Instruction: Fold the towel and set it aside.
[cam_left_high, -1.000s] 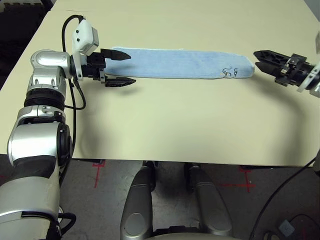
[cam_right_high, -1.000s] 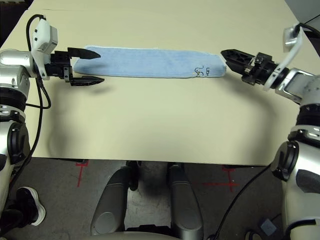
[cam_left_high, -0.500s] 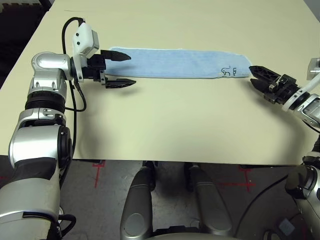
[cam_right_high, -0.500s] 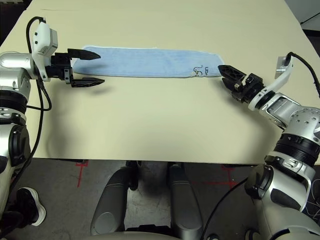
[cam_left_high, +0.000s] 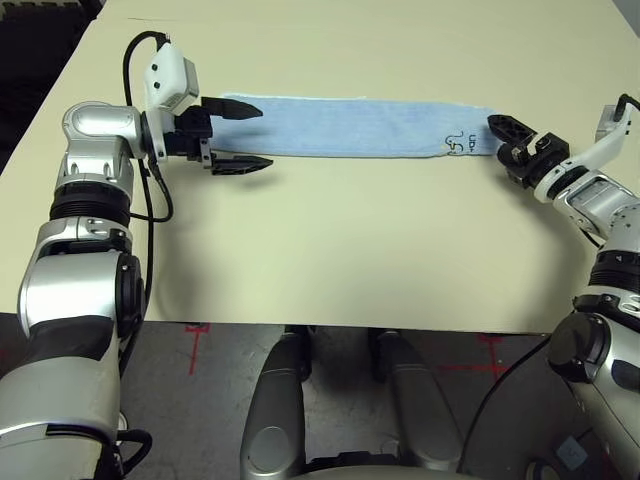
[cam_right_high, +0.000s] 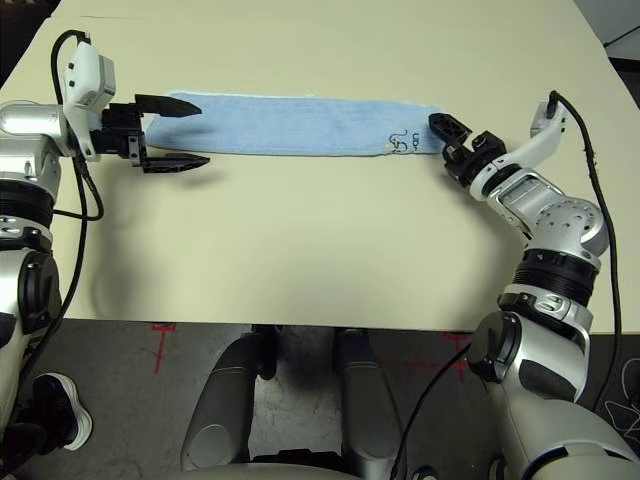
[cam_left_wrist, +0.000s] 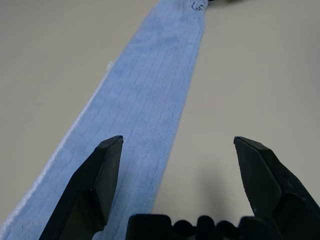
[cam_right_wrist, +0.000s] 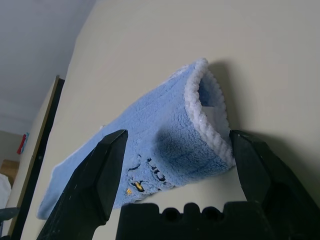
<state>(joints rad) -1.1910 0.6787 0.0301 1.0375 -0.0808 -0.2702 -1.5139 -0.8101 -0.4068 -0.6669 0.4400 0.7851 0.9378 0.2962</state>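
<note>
The towel (cam_left_high: 340, 127) lies on the tabletop (cam_left_high: 350, 240) as a long, narrow strip, running crosswise in front of me toward the far side. Its long shape and layered edges tell me a lengthwise fold is probably done. What I judge to be left is the fold across its length, bringing one short end over toward the other, and then setting the bundle aside; neither is done, as the strip lies at full length between my two arms.

My right gripper (cam_right_wrist: 182, 134) is spread wide at the marked end, the towel's white-hemmed end between its fingers, one of them right by the hem. That end bulges up a little and gapes open like a sleeve, so I see more than one layer there. I am not clamped on it; closing on all the layers looks like the next move, and if I catch only the upper one the fold could come apart.

My left gripper (cam_right_high: 190, 134) is also wide open and empty, by the other end, one finger over the cloth and the other over bare tabletop.
</note>
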